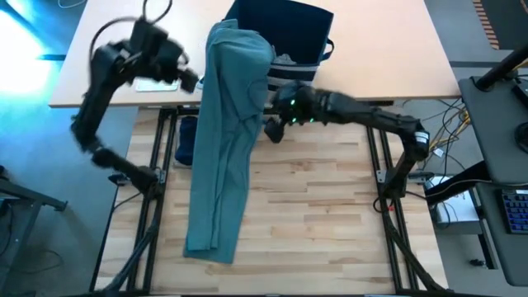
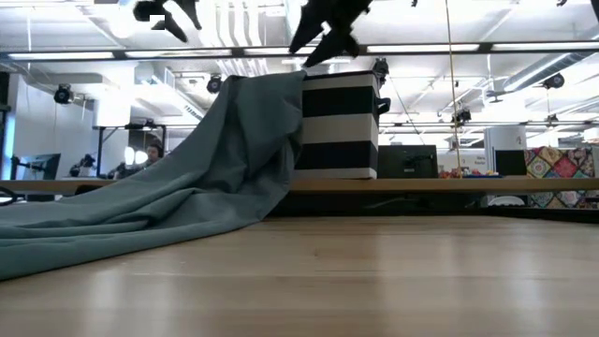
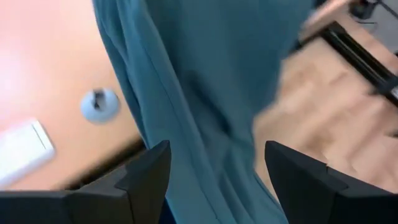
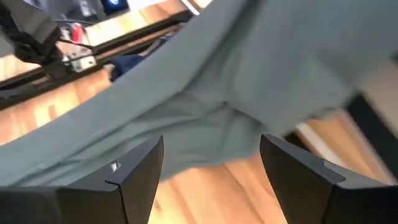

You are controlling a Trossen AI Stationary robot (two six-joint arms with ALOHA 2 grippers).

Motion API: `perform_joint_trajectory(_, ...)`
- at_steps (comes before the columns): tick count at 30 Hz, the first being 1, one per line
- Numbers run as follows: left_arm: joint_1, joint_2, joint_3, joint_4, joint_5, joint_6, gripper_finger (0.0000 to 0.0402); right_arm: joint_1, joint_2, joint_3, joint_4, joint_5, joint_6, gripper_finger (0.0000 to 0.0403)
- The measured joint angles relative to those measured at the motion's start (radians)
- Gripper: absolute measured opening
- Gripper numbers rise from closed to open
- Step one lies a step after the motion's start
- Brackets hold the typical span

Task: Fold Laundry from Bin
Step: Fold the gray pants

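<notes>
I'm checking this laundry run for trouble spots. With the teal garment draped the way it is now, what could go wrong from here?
1. The large teal-green cloth garment hangs from the rim of the navy-blue striped fabric bin down onto the wooden table. Pulling it could tip or drag the bin.
2. Both end effectors stand open, the left end effector beside the garment and the right end effector at its other edge. Unheld, the garment may slide or bunch.
</notes>
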Motion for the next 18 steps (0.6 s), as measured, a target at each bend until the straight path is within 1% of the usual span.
perform_joint_trajectory(3,-0.106,-0.154,-0.198,0.017,-0.026,-0.111,0.0244,0.029,0.0,-0.124,0.165,-0.001,0.035,0.0259)
perform_joint_trajectory(6,-0.257,-0.31,-0.423,0.089,-0.063,-0.238,0.0244,0.055,0.022,-0.225,0.323,-0.001,0.113,0.0258)
perform_joint_trajectory(9,-0.44,-0.445,-0.644,0.195,-0.106,-0.389,0.0244,0.081,0.07,-0.275,0.411,-0.003,0.18,0.0258)
perform_joint_trajectory(11,-0.572,-0.507,-0.783,0.269,-0.124,-0.46,0.0244,0.105,0.104,-0.279,0.412,0.0,0.218,0.0258)
perform_joint_trajectory(13,-0.713,-0.54,-0.906,0.342,-0.166,-0.537,0.0243,0.137,0.128,-0.277,0.415,0.0,0.247,0.0258)
perform_joint_trajectory(15,-0.847,-0.546,-1.011,0.398,-0.235,-0.636,0.0241,0.172,0.148,-0.265,0.41,0.008,0.287,0.0258)
perform_joint_trajectory(18,-0.988,-0.507,-1.125,0.431,-0.342,-0.823,0.0238,0.218,0.164,-0.246,0.41,0.05,0.384,0.0258)
